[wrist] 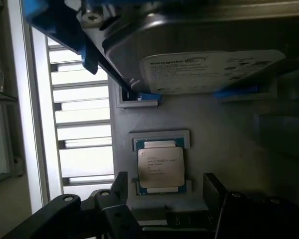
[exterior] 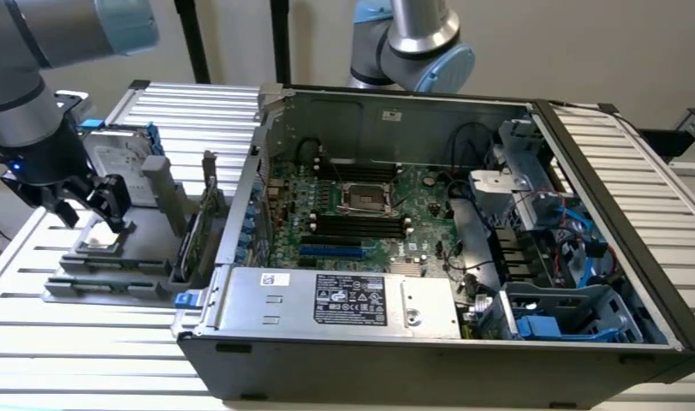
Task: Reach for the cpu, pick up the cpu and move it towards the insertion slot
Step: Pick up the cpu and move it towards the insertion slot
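The cpu (wrist: 160, 167), a small square chip with a silver face and printed text, lies flat in a recess of the grey holder (exterior: 108, 274). In the exterior view the cpu (exterior: 102, 247) sits at the left, outside the computer case. My gripper (wrist: 165, 183) hangs just above it, open, with one black finger (wrist: 120, 183) on each side of the chip and not touching it. From the exterior view the gripper (exterior: 91, 214) stands over the holder. The insertion slot (exterior: 367, 197), a silver-framed square socket with a dark centre, lies on the motherboard inside the case.
A silver hard drive (wrist: 204, 59) with blue rails stands upright in the holder right behind the cpu, also seen as the hard drive (exterior: 119, 163). An upright card (exterior: 199, 214) and the case wall (exterior: 251, 197) stand between the holder and the motherboard. A second arm (exterior: 411, 43) is behind the case.
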Robot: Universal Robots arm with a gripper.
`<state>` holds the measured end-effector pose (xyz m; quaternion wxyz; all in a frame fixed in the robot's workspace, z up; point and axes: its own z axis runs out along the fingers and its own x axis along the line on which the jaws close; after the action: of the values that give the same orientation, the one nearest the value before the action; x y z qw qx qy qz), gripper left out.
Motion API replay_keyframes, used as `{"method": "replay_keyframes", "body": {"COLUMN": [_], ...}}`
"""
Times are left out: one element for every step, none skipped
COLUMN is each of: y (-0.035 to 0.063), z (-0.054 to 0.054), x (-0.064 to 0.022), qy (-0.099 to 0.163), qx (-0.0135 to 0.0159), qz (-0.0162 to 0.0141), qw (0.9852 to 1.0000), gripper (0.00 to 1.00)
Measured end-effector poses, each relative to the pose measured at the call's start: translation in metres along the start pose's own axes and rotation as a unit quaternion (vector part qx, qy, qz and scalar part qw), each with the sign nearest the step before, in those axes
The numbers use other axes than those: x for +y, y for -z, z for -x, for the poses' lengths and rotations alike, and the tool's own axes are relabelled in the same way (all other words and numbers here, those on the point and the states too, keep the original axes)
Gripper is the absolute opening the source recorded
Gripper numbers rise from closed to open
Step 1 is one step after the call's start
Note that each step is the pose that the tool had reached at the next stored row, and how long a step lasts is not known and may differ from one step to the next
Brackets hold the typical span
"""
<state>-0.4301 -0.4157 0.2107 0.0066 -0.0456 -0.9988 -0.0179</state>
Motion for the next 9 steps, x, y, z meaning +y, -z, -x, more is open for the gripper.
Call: {"method": "replay_keyframes", "body": {"y": [-0.0015,-0.0028,-0.0039,-0.0046,-0.0051,-0.0054,-0.0056,-0.0058,-0.0061], "z": [0.0000,0.0000,0.0001,0.0001,0.0000,0.0000,0.0000,0.0000,0.0000], "x": [-0.0001,-0.0001,-0.0001,0.0000,0.0001,0.0003,0.0006,0.0008,0.0009], "qy": [0.000,0.000,0.000,0.001,0.001,0.002,0.003,0.004,0.006], "qx": [0.0000,0.0001,0.0001,0.0001,0.0001,0.0002,0.0002,0.0003,0.0003], "qz": [0.0000,0.0000,0.0000,0.0000,0.0000,-0.0001,-0.0001,-0.0001,0.0000], "qw": [1.0000,1.0000,1.0000,1.0000,1.0000,1.0000,1.0000,1.0000,1.0000], "gripper": [0.71,0.71,0.71,0.71,0.71,0.71,0.71,0.71,0.71]}}
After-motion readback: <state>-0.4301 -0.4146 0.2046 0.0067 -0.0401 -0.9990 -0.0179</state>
